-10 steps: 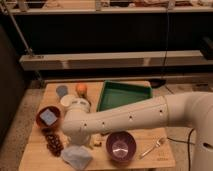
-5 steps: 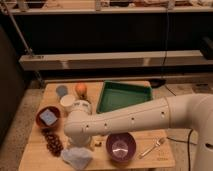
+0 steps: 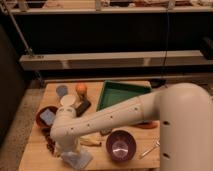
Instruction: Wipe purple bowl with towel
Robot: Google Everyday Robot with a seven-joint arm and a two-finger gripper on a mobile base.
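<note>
Pale grey-blue and rumpled, the towel [image 3: 79, 160] lay at the near edge of the wooden table [image 3: 100, 162], toward the left. The gripper [image 3: 70, 151] was right over it, at the end of a big white arm [image 3: 125, 116] that came in from the right and bent down. Its jaws stood partly open. They had hold of nothing that I could see, and I could not tell if they touched the towel.

Just to the right, also near the front, sat the purple bowl [image 3: 121, 146]. It was apart from the towel. Its inside was shiny and paler. A small metal thing [image 3: 150, 148], maybe a fork or a spoon, lay beside it on the right. A yellowish stick [image 3: 90, 142] lay between the towel and the bowl, a bit further back. Some dark red lumps [image 3: 50, 145] sat left of the gripper.

Further back on the left was a smaller reddish-brown bowl [image 3: 38, 116]. A blue-grey square piece [image 3: 48, 118] lay in it. Behind that stood a white cup [image 3: 67, 100], and I could not tell what was in it. A dark block [image 3: 83, 107] lay beside the cup. A red-orange thing [image 3: 148, 125] peeked out from under the arm.

Farthest back were a round grey-blue thing [image 3: 62, 90], an orange [image 3: 81, 89] and a green tray [image 3: 125, 85]. The tray showed its green floor.

I counted two bowls, one tray, one cup, one towel and one orange.
</note>
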